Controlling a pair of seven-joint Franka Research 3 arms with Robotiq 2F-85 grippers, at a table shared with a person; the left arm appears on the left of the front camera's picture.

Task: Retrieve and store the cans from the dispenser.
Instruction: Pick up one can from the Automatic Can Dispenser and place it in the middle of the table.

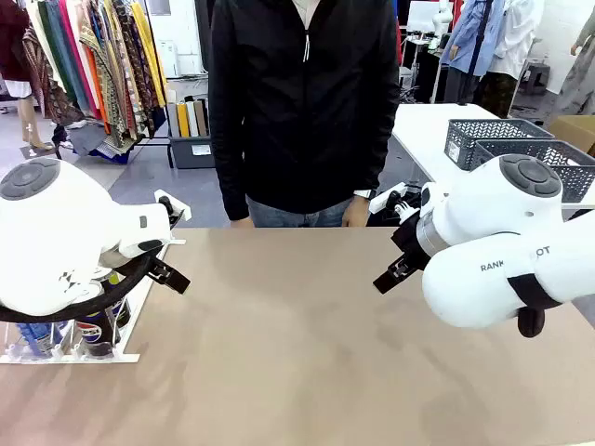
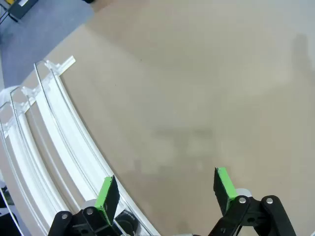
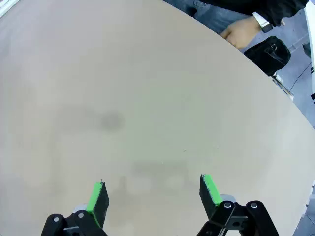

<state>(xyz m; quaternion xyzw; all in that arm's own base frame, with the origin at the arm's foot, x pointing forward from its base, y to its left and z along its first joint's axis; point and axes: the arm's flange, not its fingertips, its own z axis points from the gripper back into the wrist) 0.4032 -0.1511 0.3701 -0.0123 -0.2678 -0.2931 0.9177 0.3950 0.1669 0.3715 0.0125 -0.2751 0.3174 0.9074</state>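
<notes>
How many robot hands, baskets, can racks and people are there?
Robot hands: 2 (left hand, right hand)
Baskets: 2
Rack: 1
Person: 1
Total: 6

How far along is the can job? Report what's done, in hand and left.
Done: nothing that shows; no can stands on the table. In hand: nothing; the left gripper hangs open at the edge of the dispenser, the right gripper open over the table. Left: everything; cans sit at the dispenser's front end, none picked yet.
</notes>
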